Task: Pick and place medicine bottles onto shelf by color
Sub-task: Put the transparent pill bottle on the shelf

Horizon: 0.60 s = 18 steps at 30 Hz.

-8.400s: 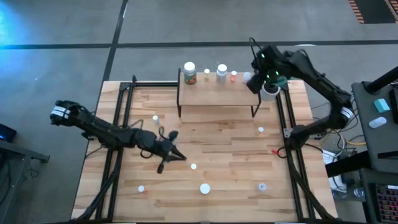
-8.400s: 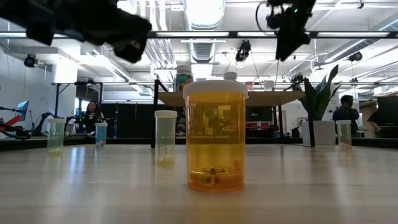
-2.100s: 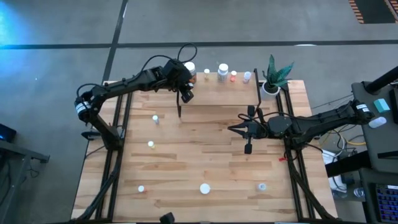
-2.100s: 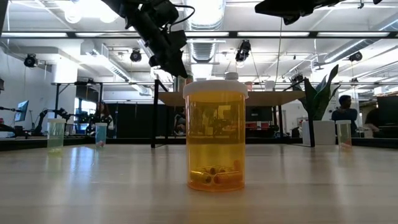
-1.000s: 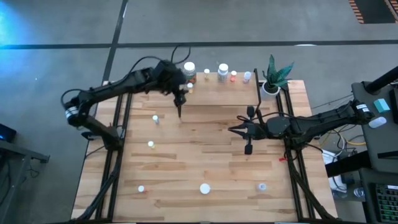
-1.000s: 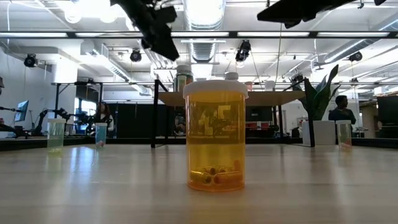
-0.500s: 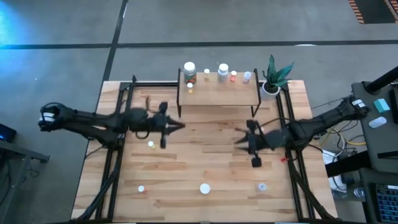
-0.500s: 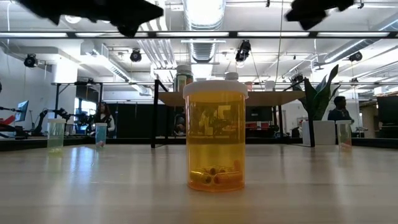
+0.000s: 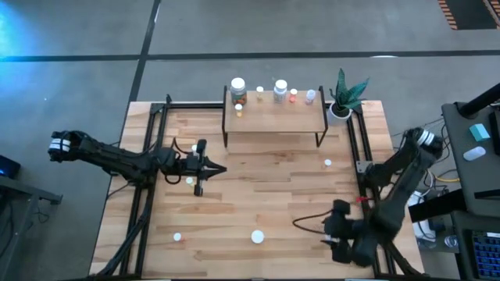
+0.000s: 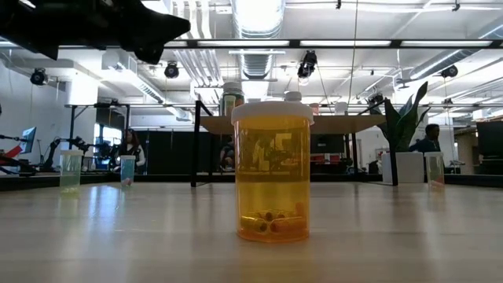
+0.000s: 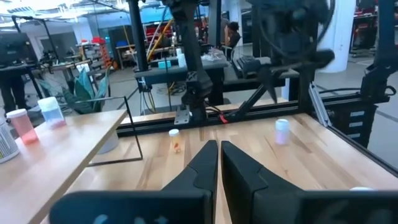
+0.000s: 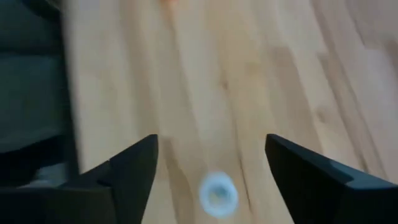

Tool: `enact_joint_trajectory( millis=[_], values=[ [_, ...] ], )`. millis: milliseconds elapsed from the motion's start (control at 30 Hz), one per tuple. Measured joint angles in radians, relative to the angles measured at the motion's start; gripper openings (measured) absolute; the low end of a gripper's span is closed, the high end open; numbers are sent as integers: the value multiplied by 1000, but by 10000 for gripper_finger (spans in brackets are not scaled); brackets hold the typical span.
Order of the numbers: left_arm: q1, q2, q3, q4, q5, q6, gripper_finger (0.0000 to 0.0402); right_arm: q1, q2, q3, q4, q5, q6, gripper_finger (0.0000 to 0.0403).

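Observation:
The shelf point(image 9: 273, 117) stands at the table's far edge with several white-capped bottles point(image 9: 279, 90) on top. More bottles stand apart on the table: a big orange one point(image 10: 273, 169) near the front, a small vial point(image 9: 190, 181) and another point(image 9: 326, 162). My left gripper point(image 9: 223, 168) hovers left of the table's middle, shut and empty, pointing right. My right gripper point(image 9: 334, 231) hangs over the near right corner, open. In its wrist view a white-capped vial point(image 12: 217, 193) stands on the wood below, between the spread fingers point(image 12: 134, 171), untouched.
A white pot with a green plant point(image 9: 337, 113) stands right of the shelf. Black rails point(image 9: 148, 179) run along both sides of the table. Two more vials point(image 9: 178, 236) point(image 9: 257, 236) stand near the front edge. Bare wood lies between the two grippers.
My left gripper has drawn back from the shelf's left end toward the table's left and near side, and now points right. My right gripper has swung from the middle right of the table to the near right corner, over the vial there.

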Motion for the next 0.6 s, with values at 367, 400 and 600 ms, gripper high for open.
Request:
enact_joint_trajectory(
  millis=[367, 400, 600],
  values=[
    [0, 2, 10, -2, -3, 32, 2, 36, 278, 110, -207, -156, 302, 312],
    [0, 2, 9, -2, -3, 44, 2, 36, 290, 108, -207, -173, 305, 310],
    [0, 2, 12, 2, -3, 47, 2, 36, 306, 84, -176, -191, 284, 285]
  ],
)
